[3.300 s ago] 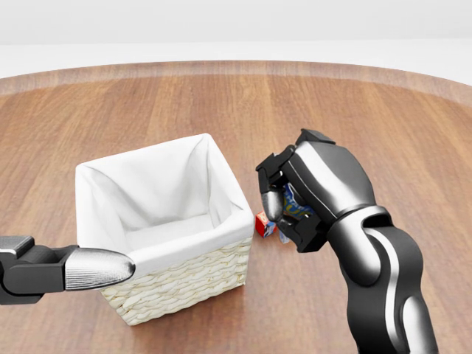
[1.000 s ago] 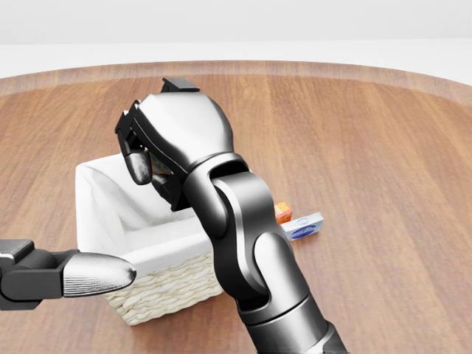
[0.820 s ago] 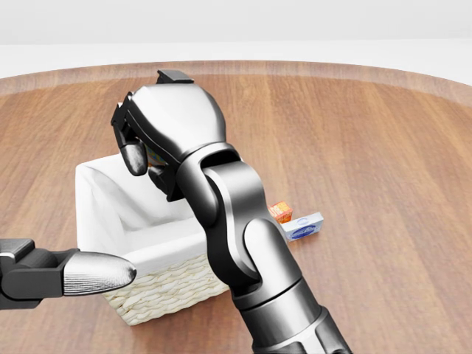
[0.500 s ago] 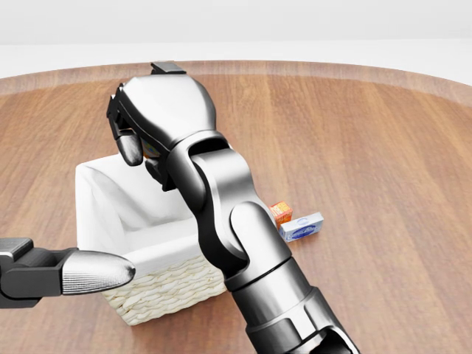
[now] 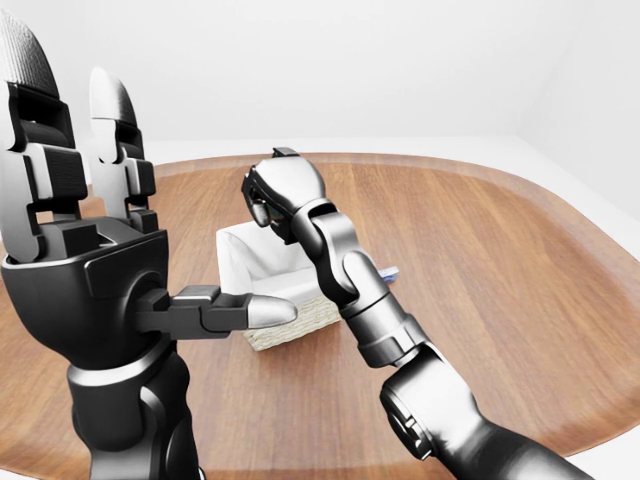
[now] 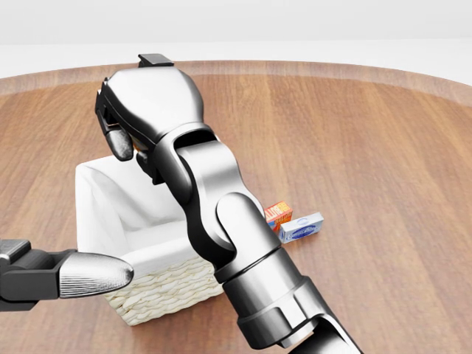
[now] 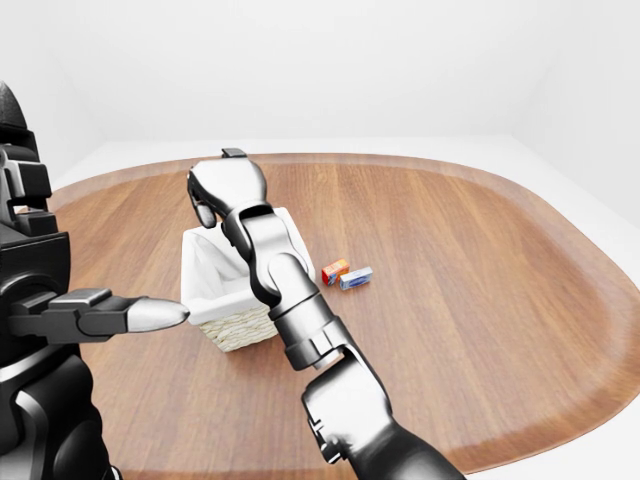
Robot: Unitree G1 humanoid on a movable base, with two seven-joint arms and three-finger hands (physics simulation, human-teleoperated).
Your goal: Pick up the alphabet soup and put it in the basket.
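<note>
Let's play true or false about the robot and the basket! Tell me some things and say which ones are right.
1. The right hand is above the basket. True.
2. The basket has a red lining. False: it is white.
3. Two small boxes lie on the table beside the basket. True.
4. The left hand is gripping the basket. False: it is open and holds nothing.
5. The table is wooden. True.

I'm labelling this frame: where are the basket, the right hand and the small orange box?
basket (image 6: 166, 289): head view, woven wall.
right hand (image 6: 151, 99): head view, silver back of the hand.
small orange box (image 6: 278, 214): head view, top face.
</note>
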